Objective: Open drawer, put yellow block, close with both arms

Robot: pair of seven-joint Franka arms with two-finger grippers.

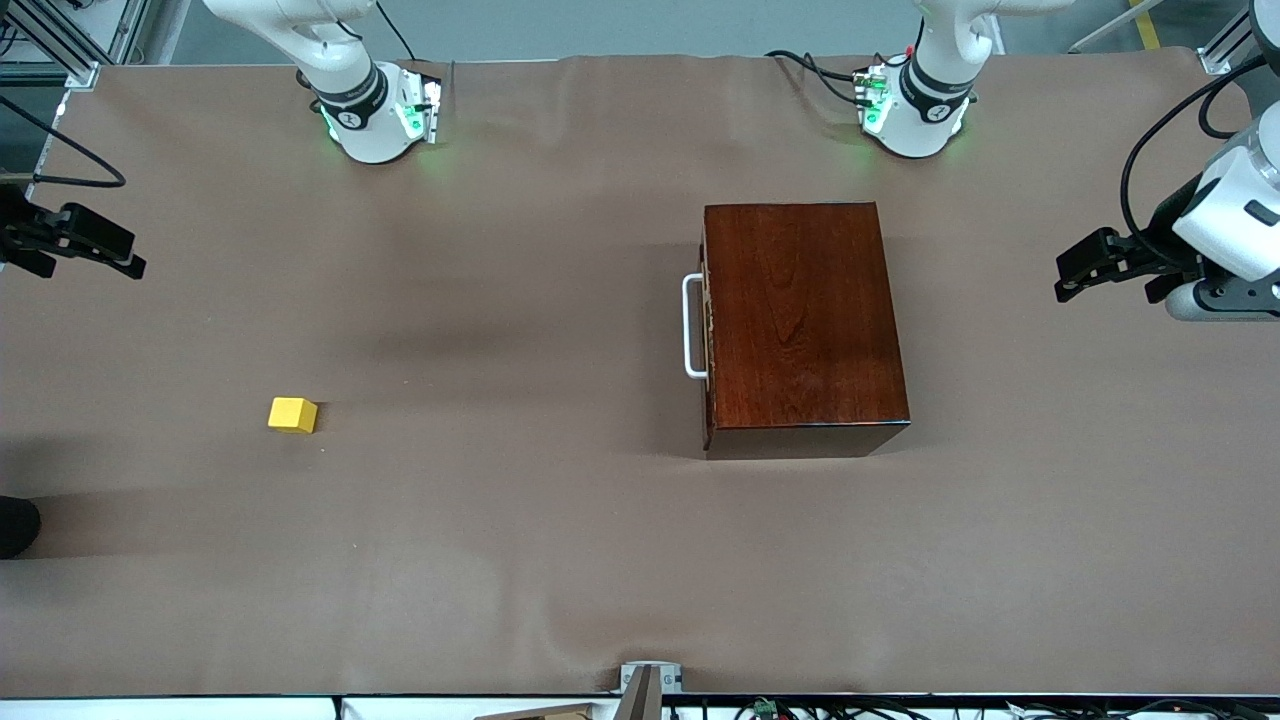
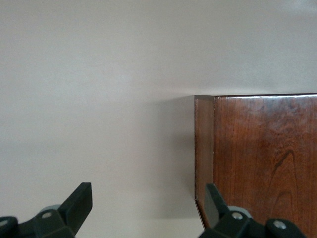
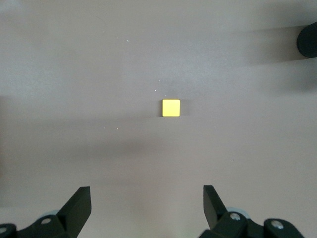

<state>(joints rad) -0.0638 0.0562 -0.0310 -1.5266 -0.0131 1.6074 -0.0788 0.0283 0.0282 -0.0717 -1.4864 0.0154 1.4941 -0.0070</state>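
The dark mahogany box (image 1: 805, 320) stands toward the left arm's end of the table. Its drawer is pushed in, and the white handle (image 1: 692, 327) faces the right arm's end. The yellow block (image 1: 293, 414) lies alone on the cloth toward the right arm's end, nearer the front camera than the box. My left gripper (image 1: 1106, 292) hangs open over the table at the left arm's end; in its wrist view (image 2: 147, 193) a corner of the box (image 2: 267, 158) shows. My right gripper (image 1: 95, 270) hangs open at the right arm's end, with the block (image 3: 171, 107) below it and the gripper (image 3: 147, 193) empty.
A brown cloth (image 1: 500, 560) covers the whole table. A dark rounded object (image 1: 15, 525) pokes in at the edge by the right arm's end. A metal bracket (image 1: 648, 680) sits at the table's edge nearest the front camera.
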